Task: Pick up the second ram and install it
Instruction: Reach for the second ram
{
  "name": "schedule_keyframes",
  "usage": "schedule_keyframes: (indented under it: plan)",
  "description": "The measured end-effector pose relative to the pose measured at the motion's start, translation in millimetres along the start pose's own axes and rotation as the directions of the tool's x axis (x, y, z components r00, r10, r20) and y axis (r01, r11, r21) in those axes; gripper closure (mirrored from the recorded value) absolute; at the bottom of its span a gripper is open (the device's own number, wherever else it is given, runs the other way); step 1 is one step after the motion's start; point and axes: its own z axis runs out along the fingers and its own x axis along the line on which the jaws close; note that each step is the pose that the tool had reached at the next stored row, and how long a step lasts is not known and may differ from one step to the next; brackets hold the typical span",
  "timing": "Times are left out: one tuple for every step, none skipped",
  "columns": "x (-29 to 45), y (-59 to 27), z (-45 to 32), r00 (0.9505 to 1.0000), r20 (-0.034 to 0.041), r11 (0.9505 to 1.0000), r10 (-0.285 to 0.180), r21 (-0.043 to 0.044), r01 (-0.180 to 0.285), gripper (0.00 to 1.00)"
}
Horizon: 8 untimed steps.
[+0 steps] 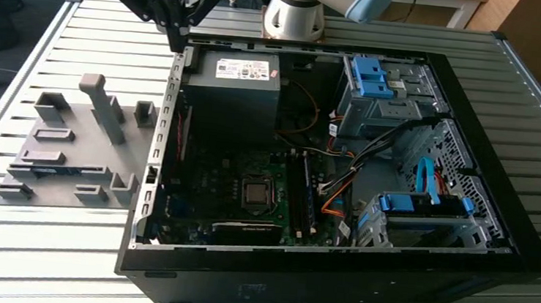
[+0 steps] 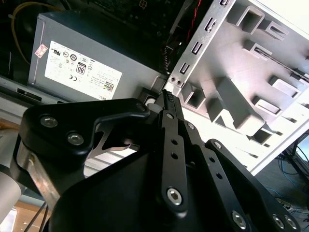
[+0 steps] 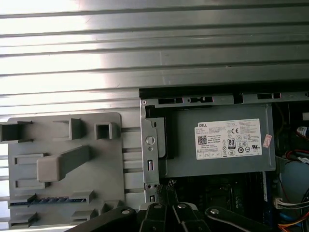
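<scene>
With pickup not yet done, the second ram (image 3: 48,199) lies in the grey holder (image 3: 106,164) while the gripper (image 1: 179,44), fingers clenched empty, hovers over the case's (image 1: 337,289) corner.

You have ribbed silver metal desk (image 1: 46,249) carrying open black computer tower case (image 1: 337,293), lying on side. Inside, toward back in exterior view: grey metal power supply box (image 1: 231,97) with white label. Square silver processor socket (image 1: 257,192) on dark motherboard. Blue plastic drive-bay clips (image 1: 370,78) toward exterior view's right. Grey plastic slotted fixture plate (image 1: 74,153) just beside case, on exterior view's left.
</scene>
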Motion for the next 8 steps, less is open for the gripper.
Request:
schedule_keyframes:
  plan:
    - [0.1, 0.0, 0.0, 1.0, 0.0, 1.0, 0.0, 0.0, 0.0, 0.89]
    - [0.1, 0.0, 0.0, 1.0, 0.0, 1.0, 0.0, 0.0, 0.0, 0.89]
    - [0.3, 0.0, 0.0, 1.0, 0.0001, 1.0, 0.0, 0.0, 0.0, 0.89]
    - [0.6, 0.0, 0.0, 1.0, 0.0, 1.0, 0.0, 0.0, 0.0, 0.89]
    - [0.9, -0.1, 0.0, 1.0, 0.0, 1.0, 0.0, 0.0, 0.0, 0.89]
    - [1.3, -0.1, 0.0, 1.0, 0.0001, 1.0, 0.0, 0.0, 0.0, 0.89]
    - [1.8, -0.1, 0.0, 1.0, 0.0, 1.0, 0.0, 0.0, 0.0, 0.89]
    - [2.2, -0.2, -0.1, 1.0, 0.0, 1.0, 0.0, 0.0, 0.0, 0.89]
